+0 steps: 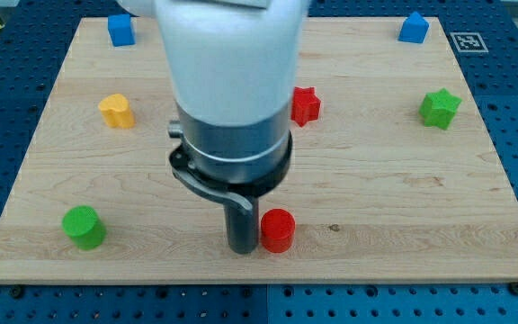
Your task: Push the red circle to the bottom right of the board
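The red circle is a short red cylinder near the view's bottom, a little right of centre on the wooden board. My tip stands right beside it on its left, touching or almost touching its side. The arm's white and grey body hangs over the middle of the board and hides what lies beneath it.
A red star sits just right of the arm. A green star is at the right, a blue block at top right, a blue cube at top left, a yellow heart at left, a green cylinder at bottom left.
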Robot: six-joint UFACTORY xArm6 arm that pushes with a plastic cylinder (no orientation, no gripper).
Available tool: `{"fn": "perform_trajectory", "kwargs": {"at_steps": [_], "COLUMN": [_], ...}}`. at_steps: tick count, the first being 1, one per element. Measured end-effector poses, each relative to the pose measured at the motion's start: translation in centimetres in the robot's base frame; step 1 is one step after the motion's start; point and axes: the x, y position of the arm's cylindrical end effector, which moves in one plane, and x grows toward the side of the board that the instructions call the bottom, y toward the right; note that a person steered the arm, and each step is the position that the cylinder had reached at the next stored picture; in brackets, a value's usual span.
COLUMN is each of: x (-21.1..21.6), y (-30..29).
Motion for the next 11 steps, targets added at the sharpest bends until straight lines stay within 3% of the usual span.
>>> {"fn": "perform_trajectory", "kwargs": {"at_steps": [1,3,6,8,11], "x": [-0.9,-6.8,-7.8,-7.9,-1.9], "y": [-0.1,-0.1,-0.1,-0.1,-1.3]}}
